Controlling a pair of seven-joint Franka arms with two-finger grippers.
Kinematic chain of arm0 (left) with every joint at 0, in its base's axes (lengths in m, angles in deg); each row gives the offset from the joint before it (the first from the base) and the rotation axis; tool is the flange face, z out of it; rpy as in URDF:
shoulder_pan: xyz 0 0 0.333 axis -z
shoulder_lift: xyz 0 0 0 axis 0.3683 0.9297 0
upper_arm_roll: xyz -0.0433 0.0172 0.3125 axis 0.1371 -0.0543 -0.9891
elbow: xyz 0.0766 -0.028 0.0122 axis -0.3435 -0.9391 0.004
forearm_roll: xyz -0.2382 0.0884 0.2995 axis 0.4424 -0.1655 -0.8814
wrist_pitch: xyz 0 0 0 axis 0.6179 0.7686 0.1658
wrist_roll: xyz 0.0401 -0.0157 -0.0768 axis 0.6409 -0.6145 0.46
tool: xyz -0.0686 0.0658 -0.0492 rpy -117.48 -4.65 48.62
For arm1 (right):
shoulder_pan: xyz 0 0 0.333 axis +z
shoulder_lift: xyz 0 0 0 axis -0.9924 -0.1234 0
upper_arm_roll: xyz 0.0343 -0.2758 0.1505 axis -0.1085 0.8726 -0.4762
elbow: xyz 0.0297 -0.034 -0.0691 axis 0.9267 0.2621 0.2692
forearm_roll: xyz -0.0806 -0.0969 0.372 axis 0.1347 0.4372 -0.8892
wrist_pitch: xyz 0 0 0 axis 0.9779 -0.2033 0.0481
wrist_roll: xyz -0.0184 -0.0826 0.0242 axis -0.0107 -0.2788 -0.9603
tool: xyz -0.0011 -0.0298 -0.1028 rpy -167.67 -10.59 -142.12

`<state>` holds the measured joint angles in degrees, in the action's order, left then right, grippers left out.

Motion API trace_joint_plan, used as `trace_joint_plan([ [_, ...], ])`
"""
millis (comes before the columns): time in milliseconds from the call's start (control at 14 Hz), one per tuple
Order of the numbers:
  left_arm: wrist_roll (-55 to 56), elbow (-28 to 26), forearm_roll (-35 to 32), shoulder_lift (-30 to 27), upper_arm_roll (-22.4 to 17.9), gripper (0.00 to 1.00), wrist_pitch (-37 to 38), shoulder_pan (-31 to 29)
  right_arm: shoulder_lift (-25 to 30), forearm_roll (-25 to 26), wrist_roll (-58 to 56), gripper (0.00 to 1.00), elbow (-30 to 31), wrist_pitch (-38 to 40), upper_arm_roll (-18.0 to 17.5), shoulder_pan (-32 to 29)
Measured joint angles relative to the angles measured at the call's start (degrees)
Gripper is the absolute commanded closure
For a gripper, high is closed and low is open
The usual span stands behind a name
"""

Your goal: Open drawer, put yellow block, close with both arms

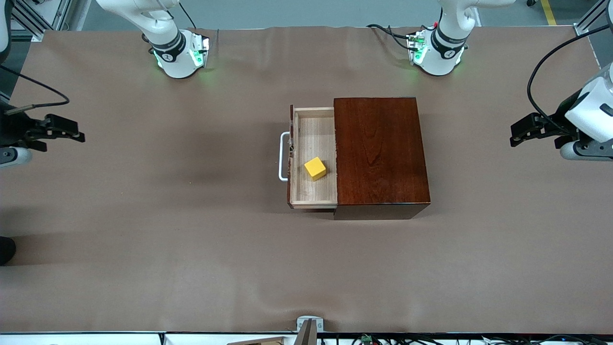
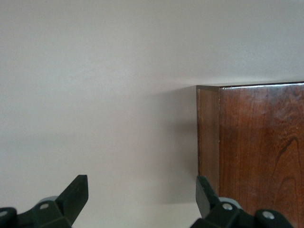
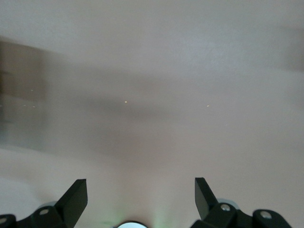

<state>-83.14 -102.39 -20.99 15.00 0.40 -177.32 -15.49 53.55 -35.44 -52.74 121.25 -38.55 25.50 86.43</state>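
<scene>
Only from the front do we see the yellow block (image 1: 315, 168) in the open drawer (image 1: 313, 194); left claw (image 2: 142, 195) and right claw (image 3: 141, 195) hang wide, empty.

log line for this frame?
drawer: open | yellow block: in drawer | left gripper: open, empty | right gripper: open, empty

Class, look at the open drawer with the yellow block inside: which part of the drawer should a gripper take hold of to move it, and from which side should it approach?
Grip the white U-shaped handle on the drawer front, coming from the right arm's end of the table. The bar stands off the dark front, leaving a gap for one finger. The yellow block lies inside, clear of it.
</scene>
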Motion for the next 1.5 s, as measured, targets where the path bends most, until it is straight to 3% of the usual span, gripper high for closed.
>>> trace_joint_plan([
  [358, 0.00, 0.00, 0.00, 0.00, 0.17, 0.00, 0.00, 0.01, 4.83, 0.02, 3.37, 0.00, 5.91, 0.02, -1.93, -1.53],
  [716, 0.01, 0.00, 0.00, -0.07, 0.24, 0.00, 0.00, -0.03, 5.59, 0.20, 3.85, 0.00, 5.92, -0.79, -1.91, -2.98],
  [1074, 0.01, 0.00, 0.00, -0.07, 0.24, 0.00, 0.00, -0.03, 6.39, 1.18, 14.52, 0.00, 5.87, -1.18, -2.48, -2.97],
  [1503, 0.02, 0.00, 0.00, -0.07, 0.23, 0.00, 0.00, -0.03, 6.57, 3.80, 15.52, 0.00, 5.88, -4.62, -2.85, -2.68],
])
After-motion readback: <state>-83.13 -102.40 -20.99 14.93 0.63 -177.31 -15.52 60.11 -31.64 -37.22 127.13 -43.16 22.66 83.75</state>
